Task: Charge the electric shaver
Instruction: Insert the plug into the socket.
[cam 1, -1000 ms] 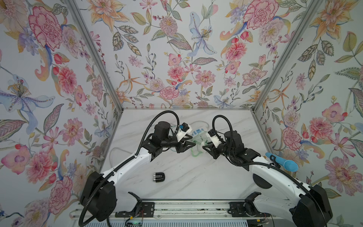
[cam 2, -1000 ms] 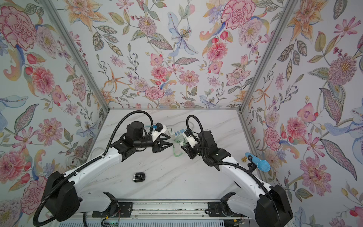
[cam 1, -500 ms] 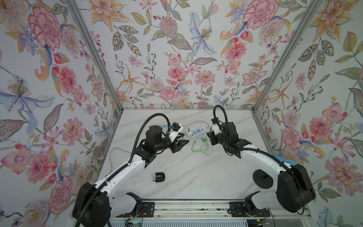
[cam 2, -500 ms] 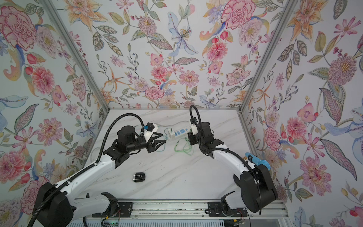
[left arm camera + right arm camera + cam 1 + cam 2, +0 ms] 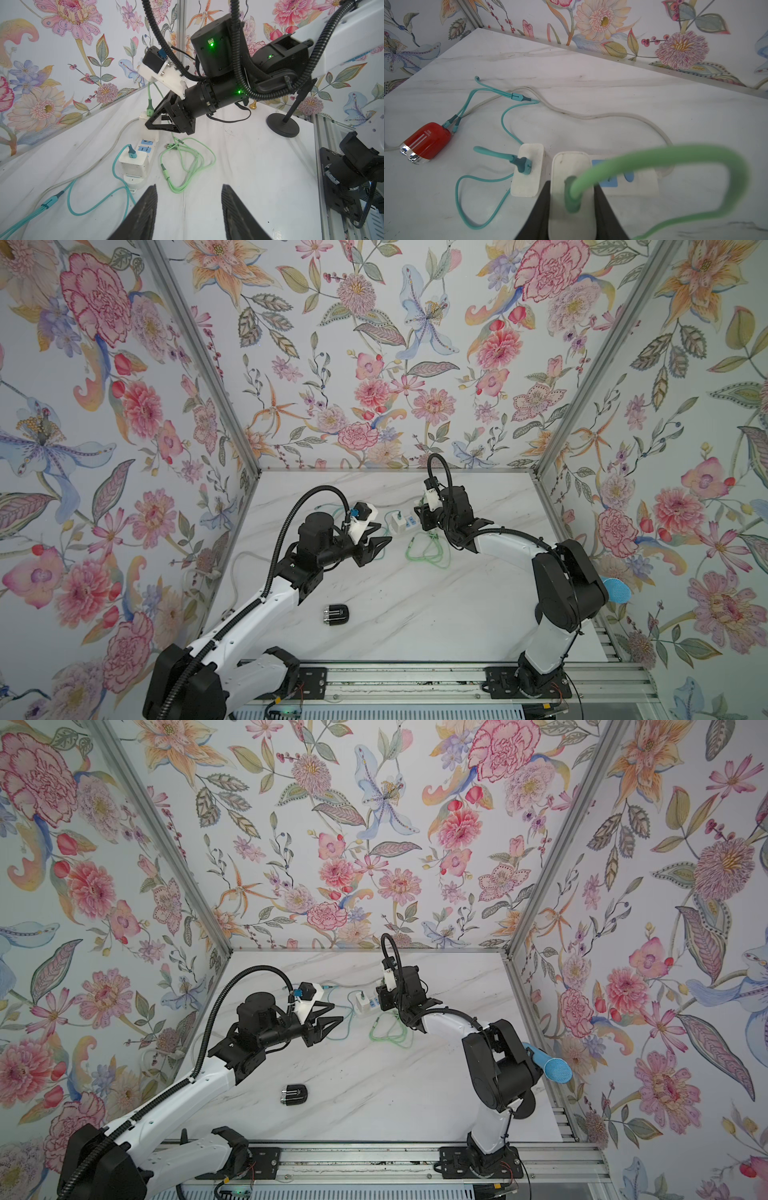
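"Right wrist view first: what's the right gripper (image 5: 572,185) got?"

"Its fingers (image 5: 538,216) pinch a white charger block (image 5: 564,164) at the power strip (image 5: 643,182). A green cable (image 5: 675,153) loops out of it, blurring across the strip. Just beside stands a second charger block (image 5: 527,170), its teal cable (image 5: 506,124) running to a red shaver (image 5: 428,141)."

"And the left gripper (image 5: 189,186)?"

"Spread wide, holding nothing, near the green cable's coil. The black shaver (image 5: 336,614) lies alone, lower centre in both top views, well apart from both grippers."

The left arm (image 5: 266,601) reaches forward, left pincer (image 5: 189,187) hovering, jaws apart. The right arm (image 5: 507,543) bends inward, right pincer (image 5: 572,185) clamped on a white charging adapter (image 5: 569,164).
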Controlling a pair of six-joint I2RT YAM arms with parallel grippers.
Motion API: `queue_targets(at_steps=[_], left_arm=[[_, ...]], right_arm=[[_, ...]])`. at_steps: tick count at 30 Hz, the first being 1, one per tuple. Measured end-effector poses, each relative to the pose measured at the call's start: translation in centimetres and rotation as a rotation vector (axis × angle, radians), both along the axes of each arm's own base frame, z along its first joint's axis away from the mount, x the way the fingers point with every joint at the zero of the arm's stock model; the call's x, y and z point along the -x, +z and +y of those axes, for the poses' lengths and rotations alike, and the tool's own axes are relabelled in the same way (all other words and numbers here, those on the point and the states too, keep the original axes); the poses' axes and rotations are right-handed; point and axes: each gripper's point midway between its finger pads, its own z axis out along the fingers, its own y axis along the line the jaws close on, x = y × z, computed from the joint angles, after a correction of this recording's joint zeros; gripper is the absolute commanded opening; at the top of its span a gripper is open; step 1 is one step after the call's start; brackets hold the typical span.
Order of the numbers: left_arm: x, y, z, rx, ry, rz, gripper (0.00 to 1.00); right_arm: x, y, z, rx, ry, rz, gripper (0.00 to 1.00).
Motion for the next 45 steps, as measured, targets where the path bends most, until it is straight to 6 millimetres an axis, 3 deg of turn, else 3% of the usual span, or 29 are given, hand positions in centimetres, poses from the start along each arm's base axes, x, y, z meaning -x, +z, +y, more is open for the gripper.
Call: queue_targets(at_steps=[7, 17, 26, 45], left_arm=[[-0.1, 0.2, 1.3, 0.004, 0.043, -0.014, 0.53], [-0.4, -0.7, 1.8, -0.001, 0.064, 0.009, 0.53], [-0.9, -0.9, 2.4, -0.004, 0.084, 0.015, 0.52], [-1.5, -2.0, 2.5, -0.016, 0.092, 0.043, 0.53]], right_arm=[[-0.2, -3.1, 0.6, 0.063, -0.011, 0.025, 0.00], [-1.7, -1.7, 1.1, 0.111, -0.041, -0.047, 0.00], [-2.3, -3.2, 1.0, 0.149, -0.053, -0.041, 0.00], [-2.1, -4.0, 0.7, 0.149, -0.075, -0.034, 0.00]])
